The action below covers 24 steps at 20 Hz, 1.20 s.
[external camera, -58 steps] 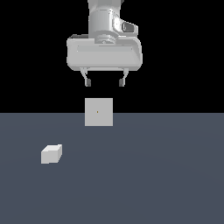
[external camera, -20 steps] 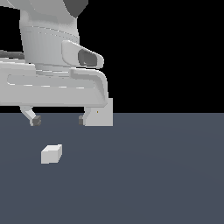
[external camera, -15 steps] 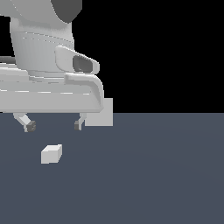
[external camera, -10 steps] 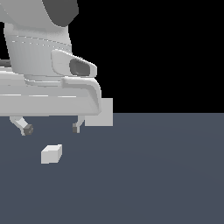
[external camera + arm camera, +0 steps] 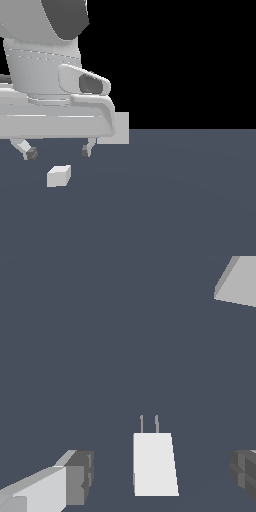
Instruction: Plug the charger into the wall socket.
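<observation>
The gripper (image 5: 59, 152) is hovering just above the charger (image 5: 59, 176), fingers (image 5: 75, 483) spread wide and gripping nothing; the wall socket (image 5: 121, 127) is standing beyond the charger on the surface (image 5: 190, 200).

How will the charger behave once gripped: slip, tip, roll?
The charger looks like a rigid flat-sided block, so it probably won't roll. Its smooth faces may slip. Two thin prongs seem the fragile part. The pincer straddles it, open.

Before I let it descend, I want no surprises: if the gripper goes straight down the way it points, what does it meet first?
Probably the charger: in the wrist view it lies between the open fingers of the gripper, which hangs above it. Depth is unclear, so the fingertips might reach the floor either side.
</observation>
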{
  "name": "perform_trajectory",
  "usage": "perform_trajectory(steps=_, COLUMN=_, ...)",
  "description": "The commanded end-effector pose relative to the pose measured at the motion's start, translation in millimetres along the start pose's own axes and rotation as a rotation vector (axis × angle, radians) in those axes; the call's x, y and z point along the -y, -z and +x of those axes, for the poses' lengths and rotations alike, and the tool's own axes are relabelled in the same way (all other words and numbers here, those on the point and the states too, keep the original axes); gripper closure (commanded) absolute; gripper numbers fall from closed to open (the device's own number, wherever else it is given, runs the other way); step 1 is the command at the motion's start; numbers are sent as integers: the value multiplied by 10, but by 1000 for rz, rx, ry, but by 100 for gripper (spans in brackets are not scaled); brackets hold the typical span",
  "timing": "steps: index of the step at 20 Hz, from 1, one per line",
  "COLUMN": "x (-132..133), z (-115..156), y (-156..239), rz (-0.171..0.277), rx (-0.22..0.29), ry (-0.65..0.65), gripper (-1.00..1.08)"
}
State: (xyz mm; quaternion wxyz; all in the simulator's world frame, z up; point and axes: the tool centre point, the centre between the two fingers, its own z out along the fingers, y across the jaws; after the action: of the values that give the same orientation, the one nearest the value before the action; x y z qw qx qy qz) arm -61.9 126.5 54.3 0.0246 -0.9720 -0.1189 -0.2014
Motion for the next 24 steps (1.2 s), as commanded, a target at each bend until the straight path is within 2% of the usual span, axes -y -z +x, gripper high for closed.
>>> perform_trajectory(steps=1, x=1, z=-38, y=-74, rz=0, rx=0, ry=0, gripper=-92)
perform_trajectory(steps=13, x=2, z=-172, y=-389, rz=0, rx=-1, ry=0, gripper=-92)
perform_trajectory(steps=14, x=2, z=-172, y=-389, rz=0, rx=-1, ry=0, gripper=108)
perform_trajectory(steps=24, x=9, z=-172, y=-384, rz=1, rx=-1, ry=1, gripper=108)
